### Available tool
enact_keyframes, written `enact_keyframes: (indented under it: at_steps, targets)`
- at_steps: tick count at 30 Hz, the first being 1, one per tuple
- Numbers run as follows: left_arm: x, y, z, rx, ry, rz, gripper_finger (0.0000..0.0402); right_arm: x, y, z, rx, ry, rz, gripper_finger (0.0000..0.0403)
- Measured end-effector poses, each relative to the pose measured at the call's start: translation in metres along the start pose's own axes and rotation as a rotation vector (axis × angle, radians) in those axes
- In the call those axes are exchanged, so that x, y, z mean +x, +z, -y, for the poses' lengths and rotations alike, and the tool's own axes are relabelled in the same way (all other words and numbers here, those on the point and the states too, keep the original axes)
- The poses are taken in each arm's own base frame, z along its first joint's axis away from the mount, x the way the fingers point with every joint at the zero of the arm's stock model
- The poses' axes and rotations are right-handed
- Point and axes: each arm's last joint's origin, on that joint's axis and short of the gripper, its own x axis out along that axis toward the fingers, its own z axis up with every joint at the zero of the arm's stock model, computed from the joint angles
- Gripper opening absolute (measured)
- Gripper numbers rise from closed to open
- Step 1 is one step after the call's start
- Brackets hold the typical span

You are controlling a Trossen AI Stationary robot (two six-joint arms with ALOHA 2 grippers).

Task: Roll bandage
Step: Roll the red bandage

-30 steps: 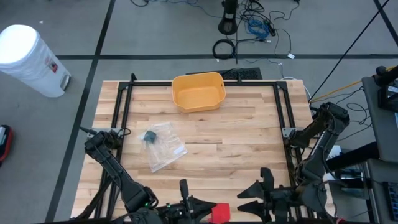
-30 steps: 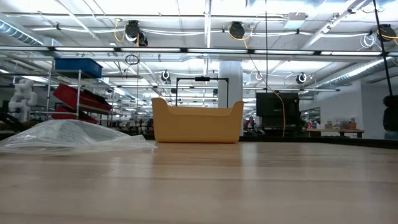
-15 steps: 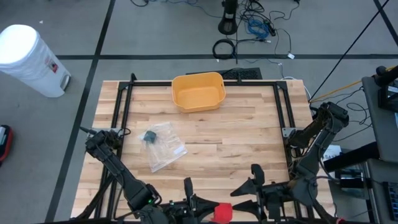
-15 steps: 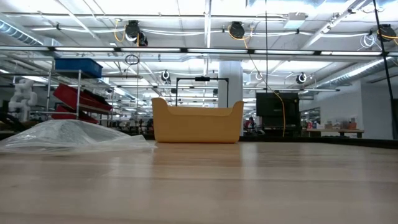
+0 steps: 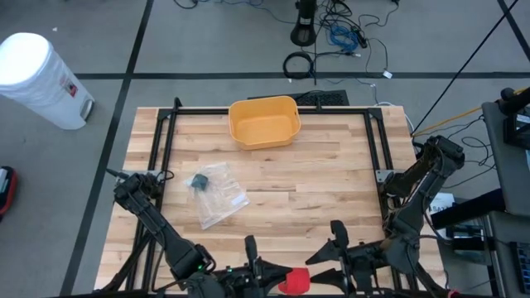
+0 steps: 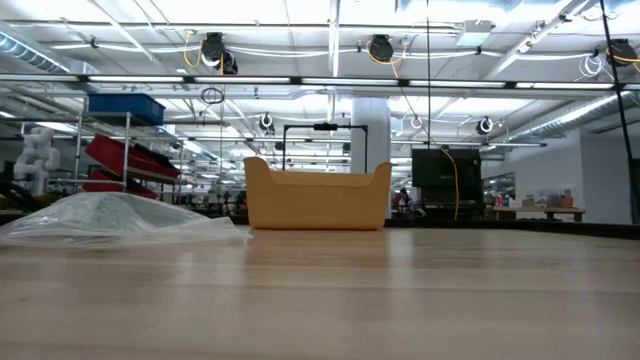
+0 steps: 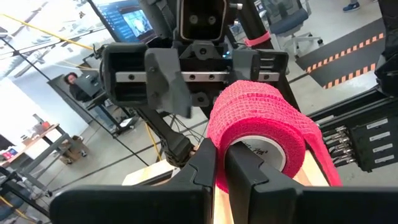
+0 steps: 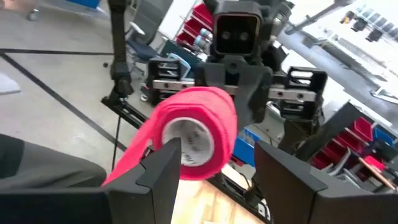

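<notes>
A red bandage roll (image 5: 292,282) with a white core is held over the table's near edge, between my two grippers. My left gripper (image 5: 267,278) is shut on it; the roll fills the left wrist view (image 7: 261,127). A loose tail (image 8: 127,160) trails down from the roll. My right gripper (image 5: 329,266) faces the roll from the right with its fingers apart. In the right wrist view one finger (image 8: 163,167) stands in front of the roll's open end (image 8: 189,142), and the other finger stands well off to its side. My left gripper has one finger (image 7: 249,171) inside the roll's hollow core and the other (image 7: 200,167) outside. The roll's wall (image 7: 219,163) is pinched between them. The fingers come level from the table's left. The roll is lifted clear, its tail hanging. My right gripper: I cannot tell whether its finger touches the roll.
A yellow bin (image 5: 263,121) stands at the table's far middle, also in the low view (image 6: 317,196). A clear plastic bag (image 5: 219,195) with a dark item lies left of centre, also in the low view (image 6: 110,215). A white bucket (image 5: 37,76) stands on the floor, far left.
My right gripper has moved toward the table's left, closing in on the red roll that my left gripper holds. The roll has stayed over the near edge.
</notes>
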Motion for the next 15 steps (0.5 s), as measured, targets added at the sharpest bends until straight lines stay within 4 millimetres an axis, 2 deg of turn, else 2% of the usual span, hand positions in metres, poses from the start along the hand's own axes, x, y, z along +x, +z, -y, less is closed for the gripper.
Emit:
enact_keyframes:
  at_steps: [8, 15]
  targets:
    - [0.0000, -0.0001, -0.0001, 0.001, 0.005, -0.003, 0.0020, 0.0060, -0.0041, 0.0077, 0.027, -0.028, -0.014, 0.0179]
    - [-0.0001, -0.0005, -0.0016, -0.001, 0.049, -0.023, 0.0020, 0.0071, -0.0048, 0.0092, 0.021, -0.036, -0.018, 0.0120]
